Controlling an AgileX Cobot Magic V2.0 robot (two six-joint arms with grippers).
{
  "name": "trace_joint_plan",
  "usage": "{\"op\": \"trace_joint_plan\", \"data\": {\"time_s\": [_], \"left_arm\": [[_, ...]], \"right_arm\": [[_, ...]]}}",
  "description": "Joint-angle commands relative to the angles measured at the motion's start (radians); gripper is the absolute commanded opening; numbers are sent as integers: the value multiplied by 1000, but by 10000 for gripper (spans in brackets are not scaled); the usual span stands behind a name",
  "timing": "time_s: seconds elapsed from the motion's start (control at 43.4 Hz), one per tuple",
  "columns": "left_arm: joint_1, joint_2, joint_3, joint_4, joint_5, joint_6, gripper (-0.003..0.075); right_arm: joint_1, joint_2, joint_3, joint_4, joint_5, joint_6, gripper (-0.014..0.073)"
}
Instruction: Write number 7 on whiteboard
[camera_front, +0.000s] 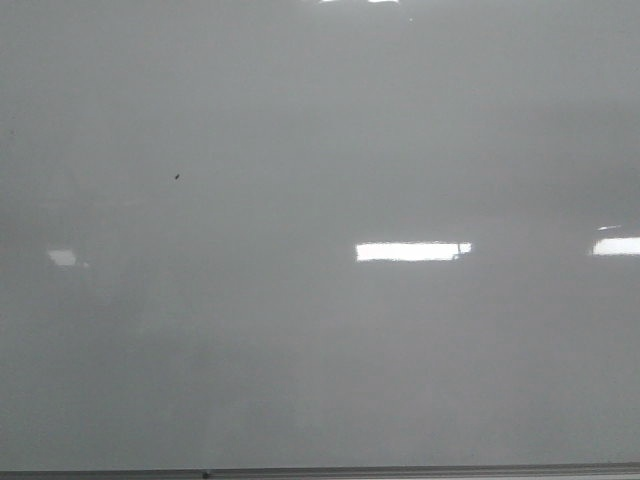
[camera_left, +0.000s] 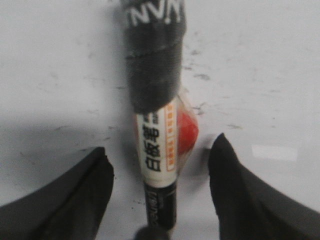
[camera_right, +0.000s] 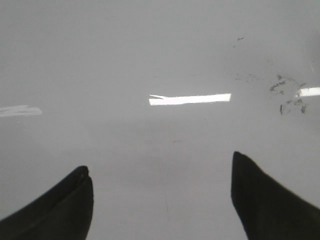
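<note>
The whiteboard (camera_front: 320, 330) is big, shiny and pale grey, and it fills the front view. Bright light patches shine on its right side. A thin grey frame edge runs along its near side. No number 7 shows on it.

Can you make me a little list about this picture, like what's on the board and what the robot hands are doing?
board: whiteboard, glossy, light reflections
number 7: not drawn yet
marks: several dark smudges and specks
left tool: open, a marker lies between its fingers, untouched
right tool: open, empty
marker: white label, dark tape wrap
</note>
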Motion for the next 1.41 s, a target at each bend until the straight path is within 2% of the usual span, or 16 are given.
{"op": "trace_joint_plan", "data": {"time_s": [0.0, 0.115, 0.184, 0.415, 0.507, 0.599, 0.829, 0.991, 1.083, 1.175, 1.313, 1.382], "left_arm": [[-1, -5, -31, 0, -87, -1, 383], [-1, 9, -31, 0, -94, -1, 381], [-1, 11, -31, 0, -106, -1, 349], [-1, 9, -31, 0, -93, -1, 104], [-1, -8, -31, 0, -52, -1, 33], [-1, -59, -48, -2, 74, -2, -19], [-3, -230, -189, -54, 588, 4, -20], [-67, -307, -268, -74, 791, 171, -20], [-133, -344, -278, -137, 815, 264, -20], [-226, -391, -278, -223, 819, 399, -20], [-405, -468, -278, -306, 832, 683, -20], [-506, -503, -278, -316, 832, 742, -20]], "right_arm": [[0, 15, -35, 3, -86, -5, 589], [0, 15, -35, 3, -86, -5, 589], [0, 15, -35, 3, -86, -5, 589], [0, 15, -35, 3, -86, -5, 589], [0, 15, -35, 3, -86, -5, 589], [0, 15, -35, 3, -86, -5, 589], [2, 15, -35, 3, -85, -5, 589], [20, 24, -43, 5, -36, -5, 589], [41, 56, -62, 6, 3, -6, 589], [81, 100, -94, 6, 51, -28, 589], [165, 190, -147, 12, 111, -90, 589], [217, 233, -176, 23, 138, -130, 589]]}}
